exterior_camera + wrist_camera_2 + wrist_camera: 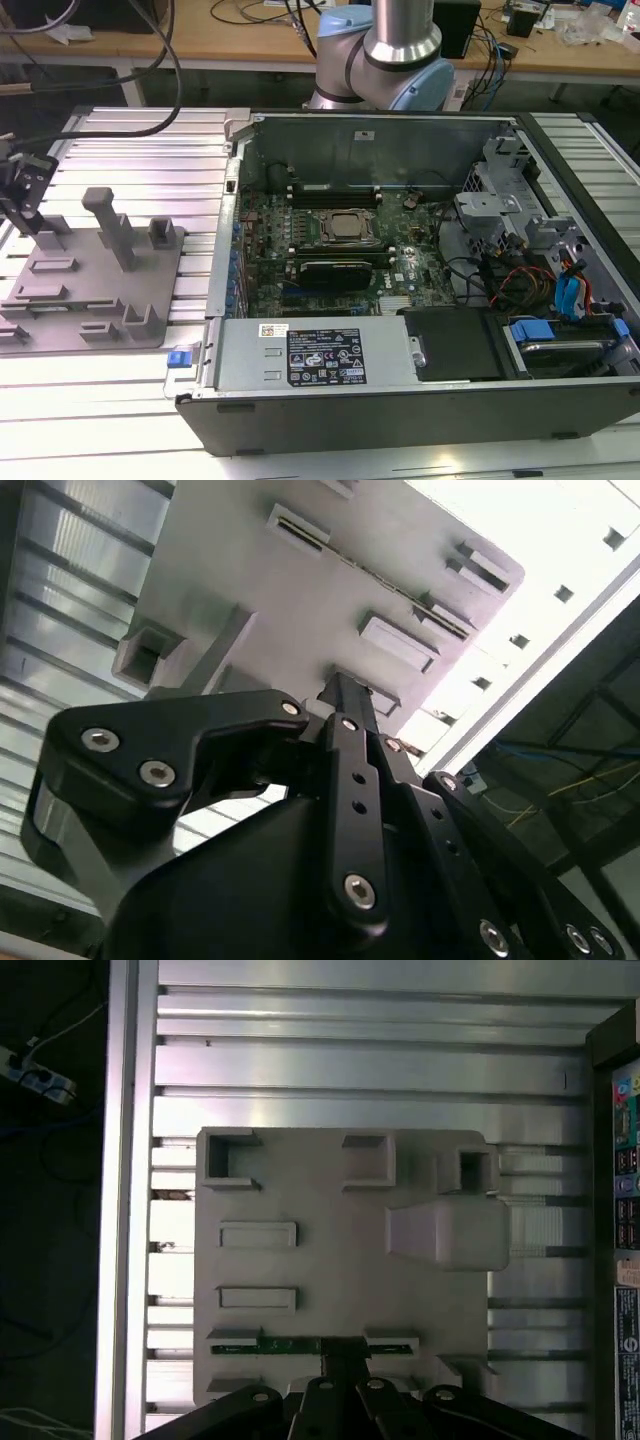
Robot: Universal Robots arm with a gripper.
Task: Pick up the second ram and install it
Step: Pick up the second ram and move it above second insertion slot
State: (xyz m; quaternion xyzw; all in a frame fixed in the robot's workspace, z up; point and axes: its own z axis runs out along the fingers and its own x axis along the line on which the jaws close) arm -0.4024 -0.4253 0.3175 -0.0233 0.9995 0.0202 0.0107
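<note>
Apparently early: jaws were clamped on the thin green circuit-board ram stick, seated in the grey plastic tray; install remained.

The exterior view stands off the arm, high up and slanting down. It has the grey plate at the exterior view's left and the open computer case beside it. The first wrist view looks straight down on the plate, past the gripper. The second wrist view sits very near the gripper and looks slantwise along it to the plate. All three views share this plate.
</note>
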